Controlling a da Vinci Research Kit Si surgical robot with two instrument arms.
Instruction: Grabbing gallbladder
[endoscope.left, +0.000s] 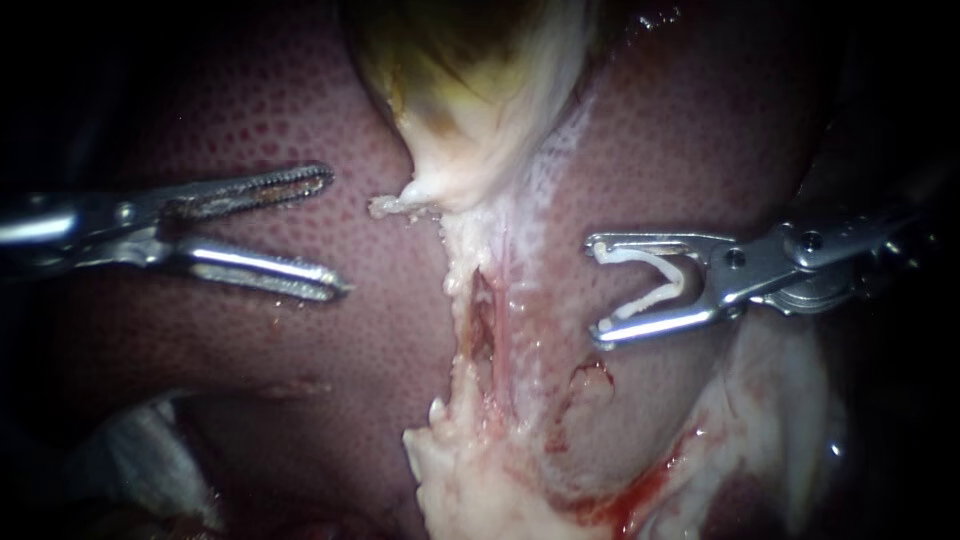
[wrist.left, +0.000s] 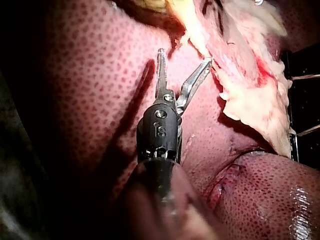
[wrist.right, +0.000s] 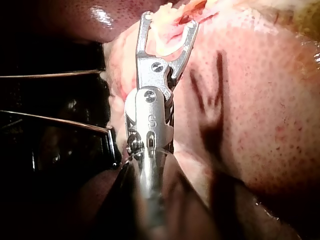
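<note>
Gaping wide and holding nothing, the toothed jaws of the left instrument (endoscope.left: 337, 232) hover over the liver (endoscope.left: 250, 110) at the left of the endoscope frame. They are a short way left of the neck of the gallbladder (endoscope.left: 470, 90), a pale yellow-green sac at upper centre. At the right, the jaws of the right instrument (endoscope.left: 592, 288) stand spread around an open white clip (endoscope.left: 648, 300), whose legs lie along both of them. Their tips sit just beside the pale strip of tissue (endoscope.left: 520, 330) running down from the gallbladder's neck.

The left wrist view adds that one left jaw tip lies right at the ragged edge of that pale tissue; whether it touches is unclear. The right wrist view shows blood-tinged tissue ahead of the clip, and two thin metal rods (wrist.right: 50, 75) crossing a dark gap beside the shaft.

The liver's speckled surface glistens wet, with blood (endoscope.left: 640, 495) pooled at lower right. Beyond the tissue everything is dark.
</note>
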